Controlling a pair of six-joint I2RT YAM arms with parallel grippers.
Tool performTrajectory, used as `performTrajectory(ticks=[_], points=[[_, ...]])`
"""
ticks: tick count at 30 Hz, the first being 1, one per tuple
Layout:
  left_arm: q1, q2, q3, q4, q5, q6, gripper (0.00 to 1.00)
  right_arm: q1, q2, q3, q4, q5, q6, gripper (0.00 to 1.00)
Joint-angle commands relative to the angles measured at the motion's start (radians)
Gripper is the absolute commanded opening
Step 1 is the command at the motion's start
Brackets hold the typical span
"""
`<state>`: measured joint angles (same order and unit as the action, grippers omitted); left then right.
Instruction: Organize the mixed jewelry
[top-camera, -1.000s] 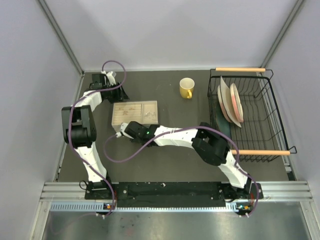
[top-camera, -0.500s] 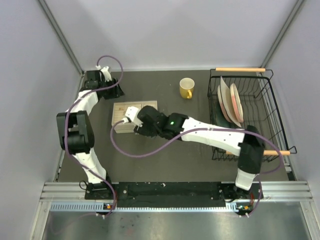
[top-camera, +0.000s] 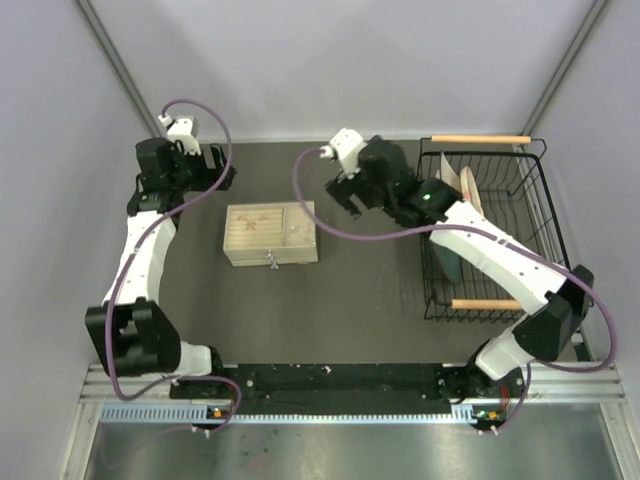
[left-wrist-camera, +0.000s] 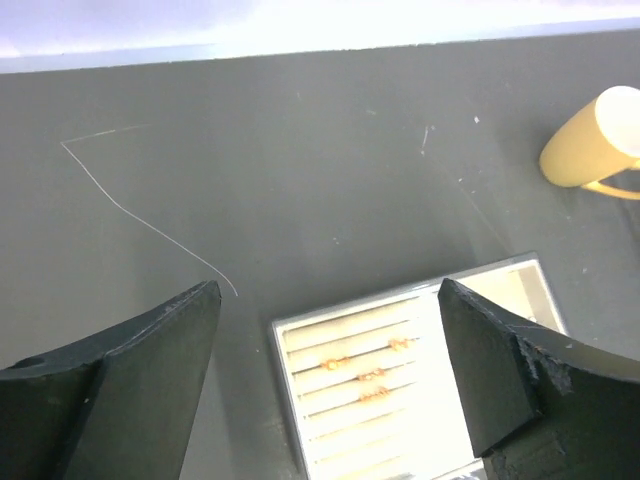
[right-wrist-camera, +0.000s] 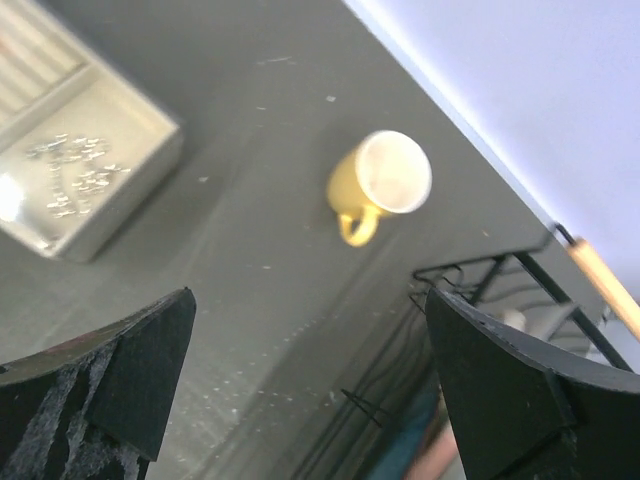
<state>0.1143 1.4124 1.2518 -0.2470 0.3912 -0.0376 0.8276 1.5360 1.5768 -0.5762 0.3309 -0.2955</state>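
Looking down from the top view, finds the left gripper (top-camera: 218, 170) above the far-left corner of the table (top-camera: 350, 290) and the right gripper (top-camera: 345, 195) above the far edge near its middle, both with fingers spread wide and nothing between them. Shows there the cream jewelry box (top-camera: 270, 233) left of the table's centre and the wire dish rack (top-camera: 515, 303) along the right edge, but hides beneath the right arm the yellow mug (right-wrist-camera: 385, 180), plain in both wrist views. Leaves the box's contents too small to tell. Catches, from the left wrist, small gold rings (left-wrist-camera: 365, 365) lodged in the box's slotted compartment; catches, from the right wrist, the silvery glittery cluster (right-wrist-camera: 70, 170) in the flat compartment alongside, well apart from the mug.
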Motion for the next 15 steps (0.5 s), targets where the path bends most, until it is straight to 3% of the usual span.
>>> performTrajectory(ticks=[1,7,10,15], points=[[0.002,-0.139,-0.035,0.017,-0.006,0.028,0.99,-0.135,-0.114,0.061,-0.01,-0.042,0.071,0.99],[0.002,-0.299,-0.049,-0.024,0.006,0.03,0.99,-0.435,-0.221,0.066,-0.016,-0.188,0.182,0.99],[0.001,-0.361,-0.034,-0.055,0.001,0.03,0.99,-0.528,-0.244,0.051,0.001,-0.155,0.202,0.99],[0.002,-0.408,-0.014,-0.081,-0.017,0.03,0.99,-0.559,-0.309,-0.017,0.047,-0.081,0.194,0.99]])
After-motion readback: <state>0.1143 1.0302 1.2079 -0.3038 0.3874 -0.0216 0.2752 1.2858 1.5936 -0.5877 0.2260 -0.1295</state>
